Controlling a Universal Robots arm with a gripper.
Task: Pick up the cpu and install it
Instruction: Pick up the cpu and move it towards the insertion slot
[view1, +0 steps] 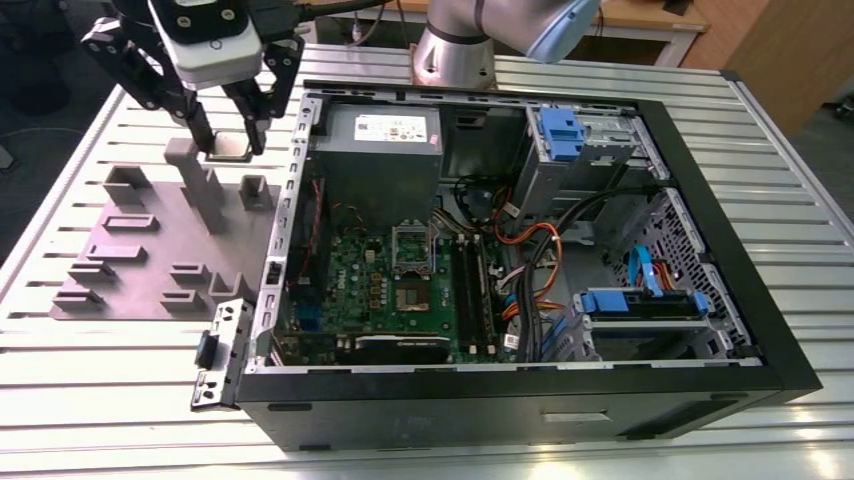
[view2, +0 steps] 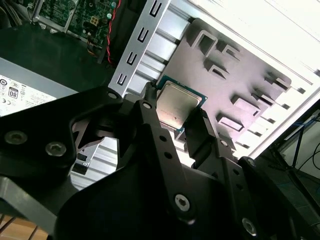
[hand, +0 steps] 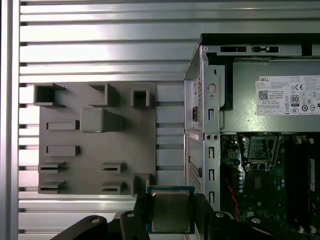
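The cpu (hand: 171, 210) is a small flat chip, almost square, with a dull silvery metal top and a thin green rim. The black fingers (hand: 142, 212) of the gripper (view1: 230, 148) are clamped on two opposite edges of it, one on each side. Its metal face looks toward both wrist cameras. In the first wrist view its edges run parallel with the wall of the computer case (view1: 694, 200). Its sides look nearly equal, so I cannot tell a long axis.

The cpu is held outside the case, near its outer wall, over one end of a matte grey plate (view1: 134, 250) with blocky posts and square pockets. The plate lies on a worktop (view1: 80, 400) of shiny ribbed metal slats.

The exterior view shows the whole open case with the green motherboard (view1: 387, 290) and its silver socket frame (view1: 411, 245). The first wrist view looks straight down and also shows the grey power supply box (hand: 272, 110) with a white label. The second wrist view sees the chip from a slant, with the slats behind it
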